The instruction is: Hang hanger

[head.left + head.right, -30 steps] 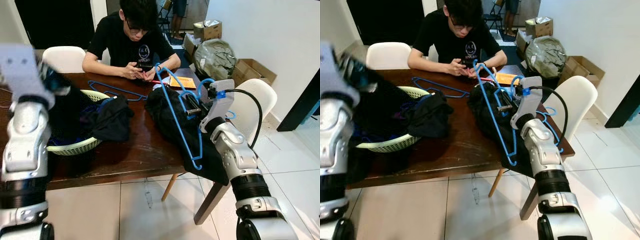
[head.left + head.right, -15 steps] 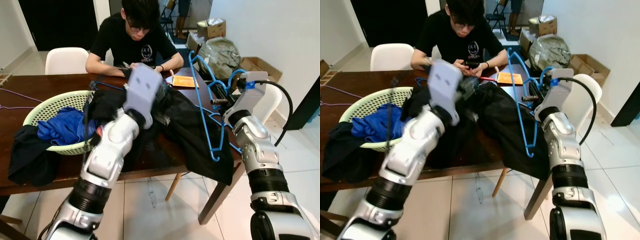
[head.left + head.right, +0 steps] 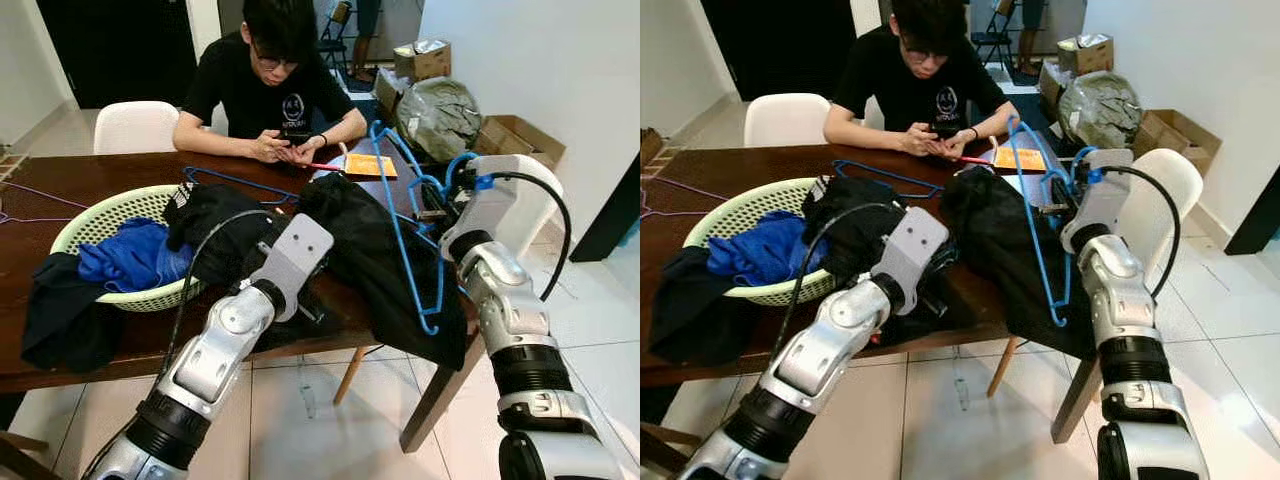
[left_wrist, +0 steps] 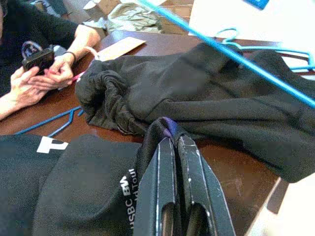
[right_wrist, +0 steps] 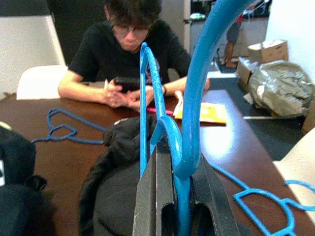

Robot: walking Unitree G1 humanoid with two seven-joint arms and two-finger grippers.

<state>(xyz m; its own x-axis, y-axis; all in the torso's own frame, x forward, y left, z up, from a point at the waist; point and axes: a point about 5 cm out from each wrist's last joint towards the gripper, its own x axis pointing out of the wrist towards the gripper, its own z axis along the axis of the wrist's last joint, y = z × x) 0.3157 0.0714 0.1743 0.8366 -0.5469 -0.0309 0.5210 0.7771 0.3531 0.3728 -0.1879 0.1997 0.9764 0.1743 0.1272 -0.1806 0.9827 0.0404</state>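
A dark wooden table (image 3: pixel 120 175), polished enough to catch the light, carries matt black cloth garments (image 3: pixel 375 245) and a pale green plastic laundry basket (image 3: pixel 100 215) with a perforated wall, filled with soft blue fabric (image 3: pixel 130 255). The blue hanger (image 3: pixel 405 225) is smooth, glossy plastic, as are the spare hangers (image 3: pixel 235 182) lying flat on the wood. The right gripper (image 5: pixel 177 196) clamps the hanger between hard black matt fingers; the left gripper (image 4: pixel 177 172) pinches a fold of black cloth printed with white lettering. Both robot arms (image 3: pixel 225 345) are brushed silver metal. White moulded plastic chairs (image 3: pixel 135 125) stand on glossy pale floor tiles (image 3: pixel 590 340).
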